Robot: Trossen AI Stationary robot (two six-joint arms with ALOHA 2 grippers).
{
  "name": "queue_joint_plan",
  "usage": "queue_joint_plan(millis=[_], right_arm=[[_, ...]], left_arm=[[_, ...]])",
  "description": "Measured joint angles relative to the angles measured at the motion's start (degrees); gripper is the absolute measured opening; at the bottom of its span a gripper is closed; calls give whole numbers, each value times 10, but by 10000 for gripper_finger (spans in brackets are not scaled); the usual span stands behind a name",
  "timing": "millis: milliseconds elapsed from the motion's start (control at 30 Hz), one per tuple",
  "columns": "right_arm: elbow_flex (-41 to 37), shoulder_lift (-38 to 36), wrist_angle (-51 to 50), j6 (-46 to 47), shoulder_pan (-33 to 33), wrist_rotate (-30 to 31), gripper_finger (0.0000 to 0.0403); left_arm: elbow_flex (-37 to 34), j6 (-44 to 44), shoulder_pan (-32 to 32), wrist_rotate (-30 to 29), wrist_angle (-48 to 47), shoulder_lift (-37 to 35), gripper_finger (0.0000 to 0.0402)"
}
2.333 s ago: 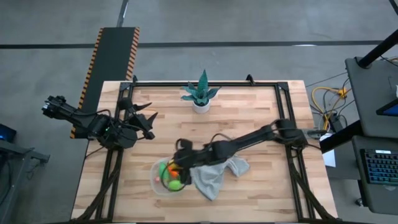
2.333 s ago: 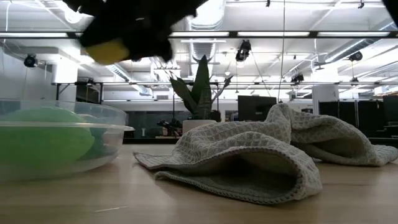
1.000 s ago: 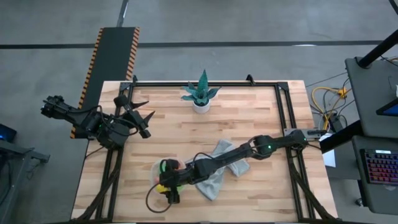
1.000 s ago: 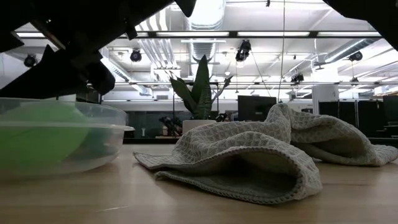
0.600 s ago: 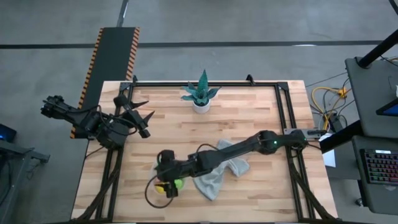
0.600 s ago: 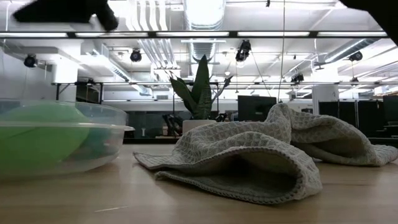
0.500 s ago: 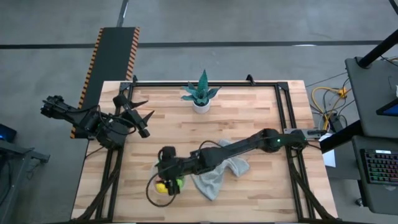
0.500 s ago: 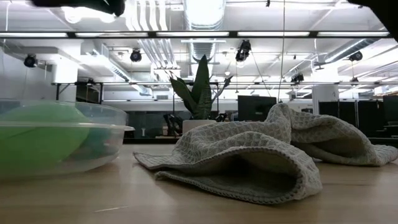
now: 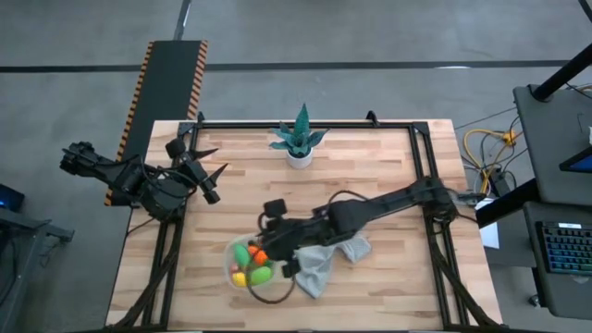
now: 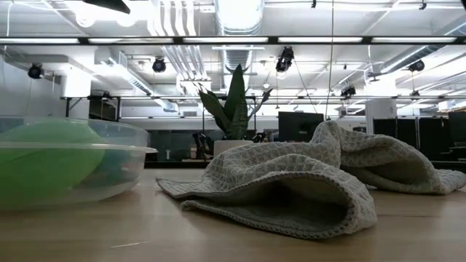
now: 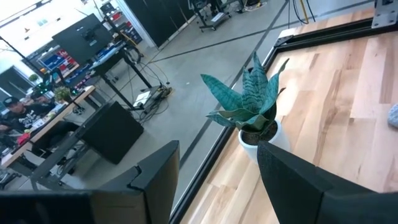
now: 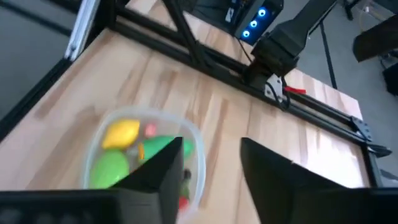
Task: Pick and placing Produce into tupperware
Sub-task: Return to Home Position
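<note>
The right gripper point(image 12: 211, 165), fingers spread and empty, has the tub point(image 9: 264, 298) of produce point(image 9: 250, 266) just below it, while the left gripper point(image 11: 217, 180), also spread, waits well apart.

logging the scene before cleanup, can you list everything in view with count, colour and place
table: 1, light wood, under everything
plant: 1, teal leaves in a white pot, middle of the far edge
tub: 1, clear, near edge, left of centre
produce: several pieces, green, yellow, orange and red, all inside the tub
cloth: 1, grey, crumpled, just right of the tub
left claw: 1, dark, open and empty, at the table's left edge, facing the plant
right claw: 1, dark, open and empty, raised above the table by the tub
</note>
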Motion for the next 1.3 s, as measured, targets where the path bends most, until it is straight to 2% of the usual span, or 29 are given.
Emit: queue_joint_plan(millis=[233, 433, 567, 800, 900, 967, 1133, 1200, 1300], right_arm=[[-137, -152, -5, -6, 25, 3, 22], [-265, -332, 1, 57, 59, 6, 10], [-373, -450, 48, 89, 97, 30, 9], [-613, -616, 213, 104, 207, 147, 9], [-715, -658, 303, 121, 233, 150, 8], [-775, -672, 371, 124, 237, 136, 8], [-905, -676, 586, 73, 211, 42, 8], [-937, -673, 633, 57, 179, 13, 8], [-962, -681, 646, 53, 108, -24, 8]], left_arm=[[0, 0, 0, 0, 0, 1, 201], [0, 0, 0, 0, 1, 0, 201], [0, 0, 0, 0, 15, 2, 201], [-1, -1, 0, 0, 16, 6, 201], [-1, -1, 0, 0, 17, 9, 201], [-1, -2, 0, 0, 18, 9, 201], [-2, -1, 0, 0, 32, 14, 201], [-2, -1, 0, -1, 35, 15, 201], [-4, -1, 0, -1, 35, 18, 201]])
